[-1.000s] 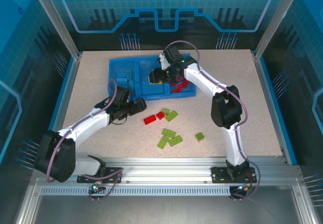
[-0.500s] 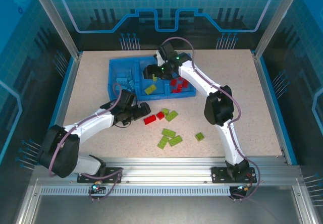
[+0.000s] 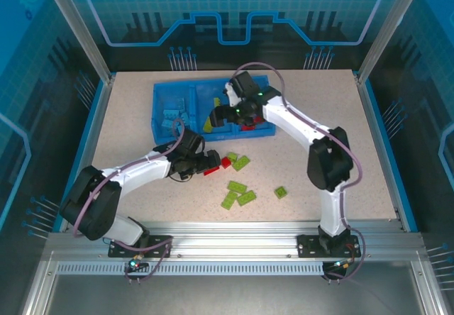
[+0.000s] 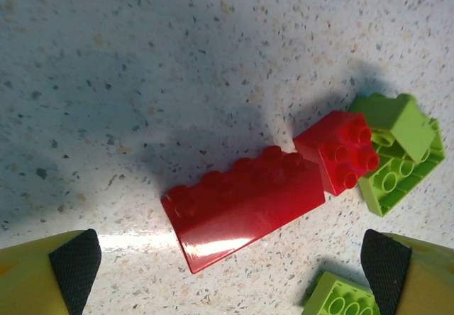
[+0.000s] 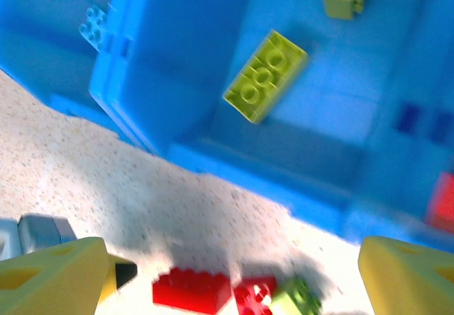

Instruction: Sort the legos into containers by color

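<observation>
A long red lego [image 4: 245, 205] lies on the desk [image 4: 142, 59], touching a small red one [image 4: 340, 152] that abuts a green one [image 4: 397, 141]. The left fingers [image 4: 74, 262] stand spread wide, empty, flanking the long brick. More green legos [image 3: 237, 187] lie loose nearby. In the tray [image 3: 162, 95], green bricks [image 5: 266, 75] sit in the middle compartment. The right fingers [image 5: 50, 276] hang released over its near wall.
</observation>
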